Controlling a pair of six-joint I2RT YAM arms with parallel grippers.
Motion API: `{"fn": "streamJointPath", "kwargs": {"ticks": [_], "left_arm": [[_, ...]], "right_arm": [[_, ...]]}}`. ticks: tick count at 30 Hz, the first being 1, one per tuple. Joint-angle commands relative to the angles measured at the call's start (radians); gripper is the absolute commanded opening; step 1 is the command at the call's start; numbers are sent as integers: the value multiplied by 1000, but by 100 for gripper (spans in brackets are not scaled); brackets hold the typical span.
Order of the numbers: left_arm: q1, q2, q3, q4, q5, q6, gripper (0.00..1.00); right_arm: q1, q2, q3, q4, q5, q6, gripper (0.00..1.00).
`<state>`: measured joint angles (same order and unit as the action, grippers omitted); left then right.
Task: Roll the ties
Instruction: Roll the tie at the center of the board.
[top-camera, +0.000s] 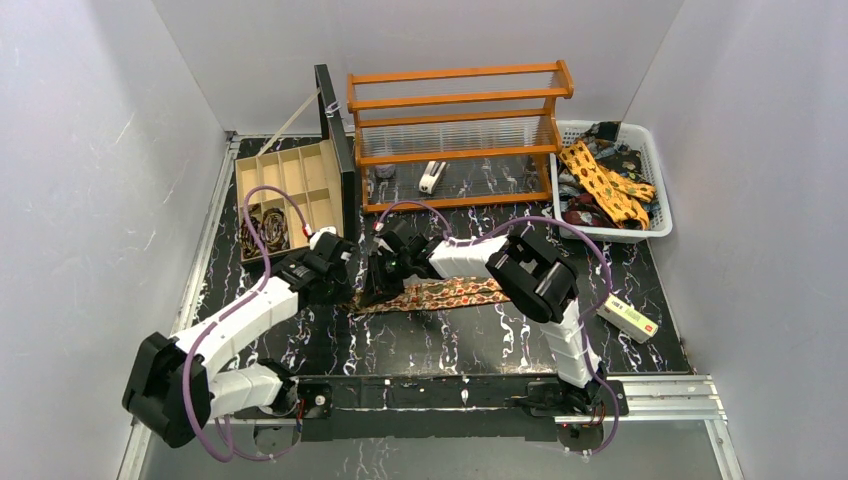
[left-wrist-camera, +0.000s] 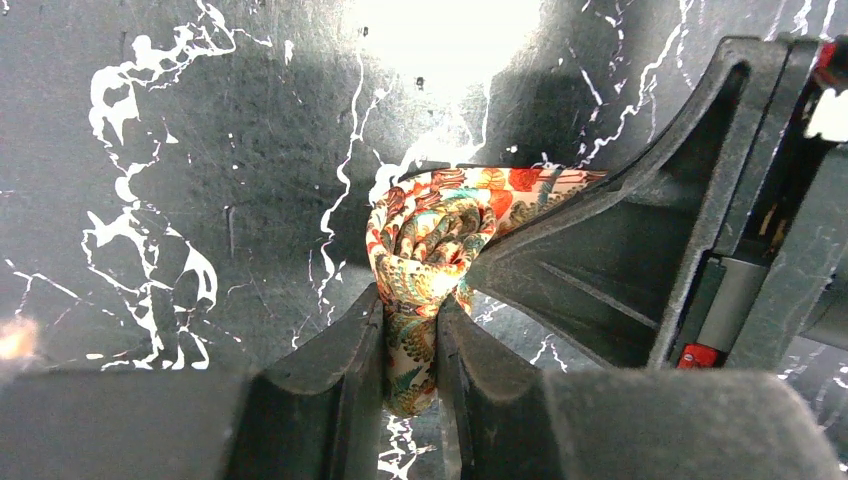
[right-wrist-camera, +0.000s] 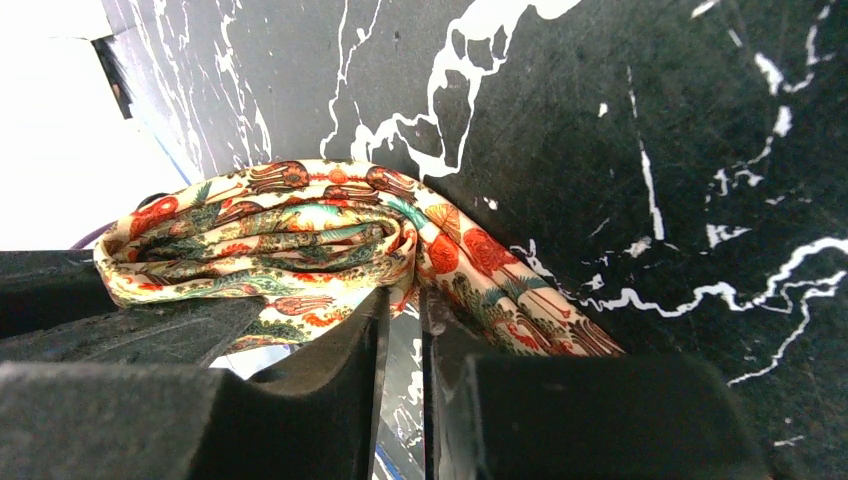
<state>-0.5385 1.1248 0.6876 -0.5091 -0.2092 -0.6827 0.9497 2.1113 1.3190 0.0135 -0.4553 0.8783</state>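
step: rolling tie (top-camera: 450, 293) mid-counter (left-wrist-camera: 200, 150), coil (left-wrist-camera: 425, 235) at its left end | my left end effector (left-wrist-camera: 410, 330) pinched the coil | my right end effector (right-wrist-camera: 400, 310) nearly closed beside it, grip unclear | next: I judged the coil needed turning rightward, kept tight

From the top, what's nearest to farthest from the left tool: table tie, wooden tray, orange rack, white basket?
1. Table tie, pinched in the left tool.
2. Wooden tray, back left.
3. Orange rack, back middle.
4. White basket, far back right.
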Motion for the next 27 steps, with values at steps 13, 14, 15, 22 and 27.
{"fn": "streamJointPath", "kwargs": {"ticks": [13, 14, 15, 22, 27], "left_arm": [[-164, 99, 148, -163, -276, -81, 11], [-179, 118, 156, -165, -290, -81, 11], [-193, 127, 165, -169, -306, -81, 11], [-274, 253, 242, -255, -443, -122, 11], [-332, 327, 306, -310, -532, -150, 11]], "right_arm": [[-143, -385, -238, -125, 232, -52, 43], [-163, -407, -255, -144, 249, -52, 43], [-181, -426, -267, -164, 267, -52, 44], [-266, -575, -333, -218, 367, -94, 50], [-317, -657, -351, -253, 417, -121, 55]]}}
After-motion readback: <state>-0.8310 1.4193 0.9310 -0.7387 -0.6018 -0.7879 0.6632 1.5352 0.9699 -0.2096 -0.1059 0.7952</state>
